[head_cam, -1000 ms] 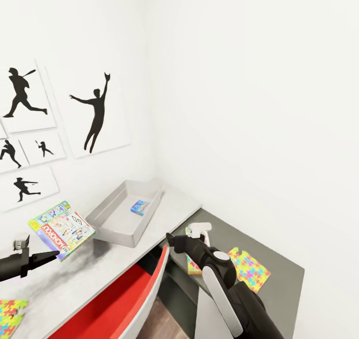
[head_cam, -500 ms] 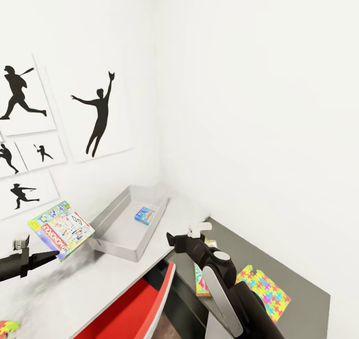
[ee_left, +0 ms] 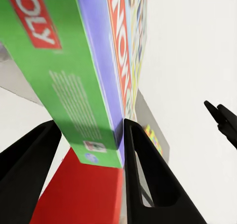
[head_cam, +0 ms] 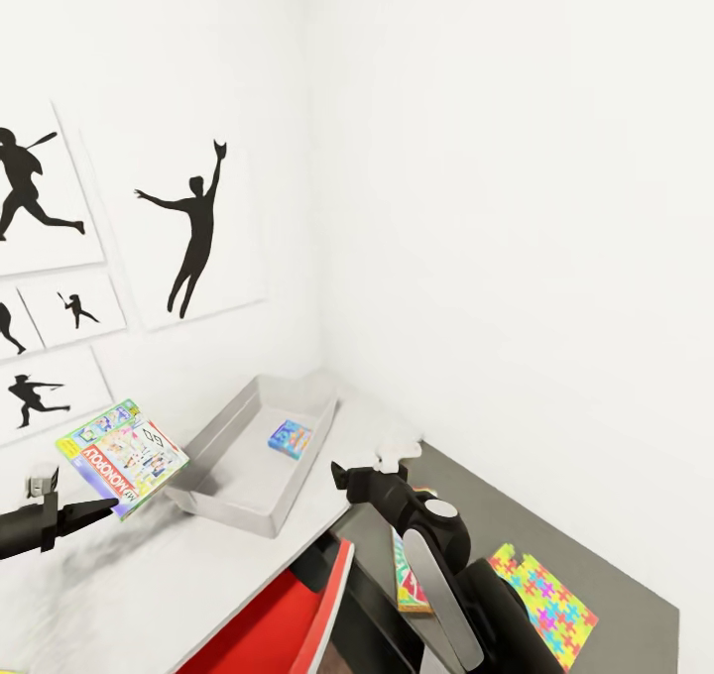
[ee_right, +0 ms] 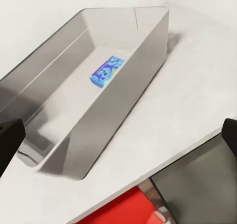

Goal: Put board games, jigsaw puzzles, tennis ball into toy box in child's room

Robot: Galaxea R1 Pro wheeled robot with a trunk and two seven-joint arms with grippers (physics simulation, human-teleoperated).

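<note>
1. Left gripper (head_cam: 99,504) closed on the green-edged board game (head_cam: 123,456), white busy cover with red Monopoly lettering; box held tilted in the air above the near part of the table (head_cam: 228,565), just beside the near end of the toy box (head_cam: 213,446).
2. In the left wrist view, same board game (ee_left: 84,76) clamped between the two black fingers (ee_left: 143,169), green edge facing the camera, lower end seated between them.
3. Toy box resting on the pale desk top by the wall corner, long axis running away from the robot; grey flared walls seen close in the right wrist view (ee_right: 123,100).
4. Blue board game (head_cam: 290,438) lying flat on the floor of the toy box, toward its far end; also seen in the right wrist view (ee_right: 106,71).
5. Right gripper (head_cam: 342,478) hovering over the table edge near the toy box's right side, holding nothing visible; black fingertips (ee_right: 10,145) well apart at the edges of the right wrist view, so spread wide.
6. Skip-Bo board game (head_cam: 409,580) on the lower dark grey section, partly hidden behind the right arm.
7. Jigsaw puzzle (head_cam: 545,605) flat on the same dark section, just beside the Skip-Bo box.
8. Red chair (head_cam: 288,624) below the desk edge; black silhouette pictures (head_cam: 193,228) on the wall behind the table.
</note>
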